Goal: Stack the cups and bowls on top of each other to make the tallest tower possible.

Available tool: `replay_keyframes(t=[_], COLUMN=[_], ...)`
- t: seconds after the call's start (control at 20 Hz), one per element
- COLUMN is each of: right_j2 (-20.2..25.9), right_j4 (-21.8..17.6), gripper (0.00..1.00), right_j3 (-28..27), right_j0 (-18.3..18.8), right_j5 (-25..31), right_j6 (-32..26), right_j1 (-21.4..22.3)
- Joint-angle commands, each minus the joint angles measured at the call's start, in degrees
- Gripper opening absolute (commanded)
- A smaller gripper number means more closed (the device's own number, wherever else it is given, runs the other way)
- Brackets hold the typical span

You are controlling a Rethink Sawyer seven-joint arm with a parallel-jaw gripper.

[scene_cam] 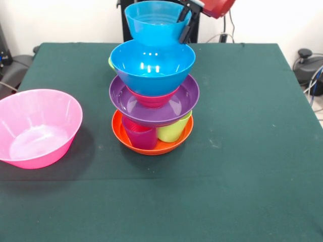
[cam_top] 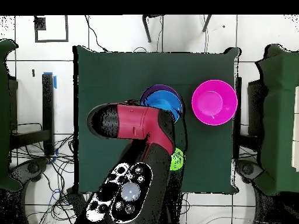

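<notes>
The tower stands mid-table: an orange bowl (scene_cam: 151,147) holds a purple cup (scene_cam: 140,136) and a lime green cup (scene_cam: 173,131). On these rest a purple bowl (scene_cam: 187,98), a small red bowl (scene_cam: 151,99) and a blue bowl (scene_cam: 153,68). My gripper (scene_cam: 185,21) is shut on the right rim of the light blue bowl (scene_cam: 154,22), holding it at the blue bowl's mouth; I cannot tell if they touch. From overhead the arm (cam_top: 140,122) hides the gripper; the blue bowl (cam_top: 170,100) shows. The orange cup is out of view.
The big pink bowl (scene_cam: 38,126) sits alone at the left of the green table (scene_cam: 242,101), and shows in the overhead view (cam_top: 214,102). A small green bowl (cam_top: 177,158) lies near the robot's side, peeking out behind the tower (scene_cam: 110,63).
</notes>
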State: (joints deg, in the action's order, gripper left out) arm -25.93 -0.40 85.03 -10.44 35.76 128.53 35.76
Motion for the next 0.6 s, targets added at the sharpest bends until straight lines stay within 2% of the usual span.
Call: replay_keyframes(t=[0.05,0.35,0.6], right_j2=[1.6,2.9,3.4], right_j4=[-3.9,-2.5,-1.8], gripper=[0.0,0.0,0.0], right_j3=[4.3,5.0,3.9], right_j0=[-0.7,-0.1,0.1], right_j5=[-5.7,-8.3,-8.1], right_j6=[6.3,5.5,4.9], right_j1=[-2.7,-2.6,-3.0])
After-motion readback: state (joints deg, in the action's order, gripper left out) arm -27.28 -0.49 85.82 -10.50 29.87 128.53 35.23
